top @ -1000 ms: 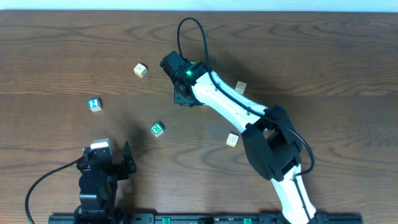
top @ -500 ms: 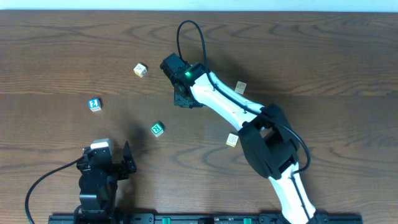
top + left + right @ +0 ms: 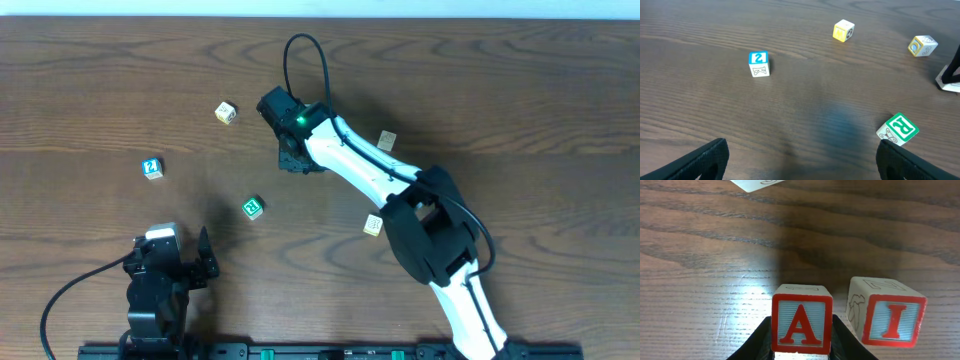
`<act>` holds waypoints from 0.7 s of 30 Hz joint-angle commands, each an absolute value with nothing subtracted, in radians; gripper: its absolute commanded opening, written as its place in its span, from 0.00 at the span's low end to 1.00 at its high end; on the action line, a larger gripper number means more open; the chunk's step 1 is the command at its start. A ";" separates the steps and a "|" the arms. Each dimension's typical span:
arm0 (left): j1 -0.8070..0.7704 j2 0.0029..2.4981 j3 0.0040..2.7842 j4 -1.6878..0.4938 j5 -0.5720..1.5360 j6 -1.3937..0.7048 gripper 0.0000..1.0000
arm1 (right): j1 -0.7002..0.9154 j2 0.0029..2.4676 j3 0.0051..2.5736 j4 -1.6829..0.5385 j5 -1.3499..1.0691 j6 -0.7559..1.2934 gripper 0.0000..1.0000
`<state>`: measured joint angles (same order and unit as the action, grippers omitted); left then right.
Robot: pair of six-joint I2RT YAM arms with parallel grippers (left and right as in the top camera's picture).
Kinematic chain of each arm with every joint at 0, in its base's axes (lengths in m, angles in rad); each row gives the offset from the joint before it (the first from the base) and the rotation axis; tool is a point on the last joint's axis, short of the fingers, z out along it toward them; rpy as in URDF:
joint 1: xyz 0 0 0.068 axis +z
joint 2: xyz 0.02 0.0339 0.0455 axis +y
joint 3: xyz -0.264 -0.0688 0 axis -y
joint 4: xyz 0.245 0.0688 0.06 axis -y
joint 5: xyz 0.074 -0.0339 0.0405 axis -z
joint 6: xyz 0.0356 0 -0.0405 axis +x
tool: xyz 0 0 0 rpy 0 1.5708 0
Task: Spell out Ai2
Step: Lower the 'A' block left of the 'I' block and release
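My right gripper is shut on a red-framed A block, held low over the table at centre. A matching I block stands just to its right in the right wrist view, with a small gap between them. Both blocks are hidden under the gripper in the overhead view. The blue 2 block lies apart at the left and also shows in the left wrist view. My left gripper is open and empty near the front edge.
A green R block lies between the arms and shows in the left wrist view. A yellow block sits farther back. One pale block lies on each side of the right arm.
My right gripper has shifted slightly down with the A block. The left arm has not moved.
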<state>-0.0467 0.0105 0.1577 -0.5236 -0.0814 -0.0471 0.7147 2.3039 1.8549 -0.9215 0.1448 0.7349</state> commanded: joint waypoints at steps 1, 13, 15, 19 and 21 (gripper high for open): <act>-0.042 0.004 0.142 -0.524 -0.084 -0.029 0.95 | 0.713 2.326 1.847 -0.919 0.162 0.743 0.01; -0.042 0.004 0.142 -0.524 -0.084 -0.029 0.95 | 0.713 2.326 1.847 -0.916 0.177 0.743 0.39; -0.042 0.004 0.142 -0.524 -0.084 -0.029 0.95 | 0.713 2.326 1.847 -0.916 0.177 0.743 0.42; -0.042 0.004 0.142 -0.524 -0.084 -0.029 0.95 | 0.713 2.326 1.847 -0.916 0.177 0.743 0.41; -0.042 0.004 0.142 -0.524 -0.084 -0.029 0.95 | 0.713 2.326 1.847 -0.916 0.177 0.743 0.41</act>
<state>-0.0467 0.0105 0.1577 -0.5236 -0.0814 -0.0471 0.7147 2.3058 1.8549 -0.9180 0.1551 0.7349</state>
